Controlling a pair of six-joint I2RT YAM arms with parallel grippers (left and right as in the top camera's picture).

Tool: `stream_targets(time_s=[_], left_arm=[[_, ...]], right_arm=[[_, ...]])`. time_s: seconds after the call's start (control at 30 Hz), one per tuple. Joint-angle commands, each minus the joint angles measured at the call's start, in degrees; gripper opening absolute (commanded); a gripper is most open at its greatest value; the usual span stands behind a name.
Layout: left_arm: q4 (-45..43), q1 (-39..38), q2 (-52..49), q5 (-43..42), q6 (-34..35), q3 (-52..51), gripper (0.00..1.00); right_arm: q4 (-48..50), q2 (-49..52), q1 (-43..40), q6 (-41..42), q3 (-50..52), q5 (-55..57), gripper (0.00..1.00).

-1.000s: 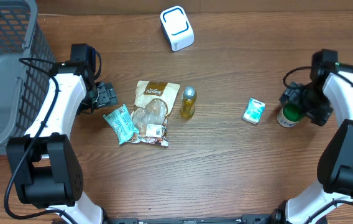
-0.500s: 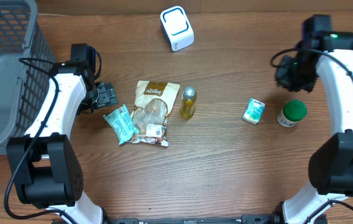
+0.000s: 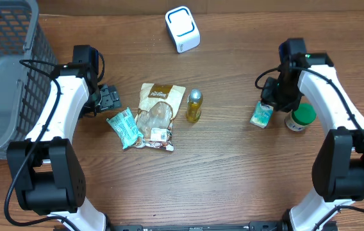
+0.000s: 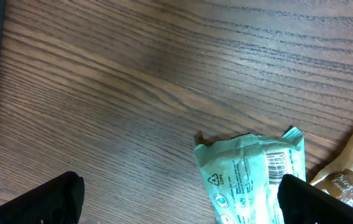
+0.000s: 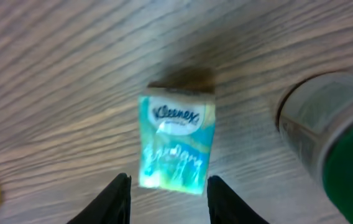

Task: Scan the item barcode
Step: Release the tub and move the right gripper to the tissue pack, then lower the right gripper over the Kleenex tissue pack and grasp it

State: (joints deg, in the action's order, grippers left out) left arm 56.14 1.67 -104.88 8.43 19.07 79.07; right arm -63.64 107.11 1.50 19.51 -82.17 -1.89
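Jaws parted and empty, hovers above tissue pack [image 5: 176, 143] with right gripper [image 5: 169, 199] just beside jar [image 5: 332, 143], left gripper [image 4: 179, 183] gaping idle well away from jar; risks toppling jar or skidding pack if closed off-centre.

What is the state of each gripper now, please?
Left gripper: open, holding nothing.
Right gripper: partly open, fingers above the Kleenex pack, not closed on it.

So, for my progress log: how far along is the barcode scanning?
Done: nothing visible; no item sits at the scanner. In hand: nothing; the right gripper, part open, is above the tissue pack on the table. Remaining: grip it, show its barcode to the scanner; the left gripper sits open by the teal packet.
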Motion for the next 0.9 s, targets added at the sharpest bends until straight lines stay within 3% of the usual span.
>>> stream_targets(time_s=[0.0,0.43,0.87], left_arm=[[0.1,0.5,1.7,0.3,-0.9,-0.2,0.99],[0.1,0.5,1.7,0.3,-0.9,-0.2,1.00],[0.1,0.5,1.7,0.3,-0.9,-0.2,1.00]], right_arm=[[2.9,-0.6,0.0,0.0,4.1,1.8,0.37],[12.9,-0.6,0.7,0.0,13.3,1.7,0.34],[15.1,-0.6,7.9,-3.2,13.7,-3.9,0.33]])
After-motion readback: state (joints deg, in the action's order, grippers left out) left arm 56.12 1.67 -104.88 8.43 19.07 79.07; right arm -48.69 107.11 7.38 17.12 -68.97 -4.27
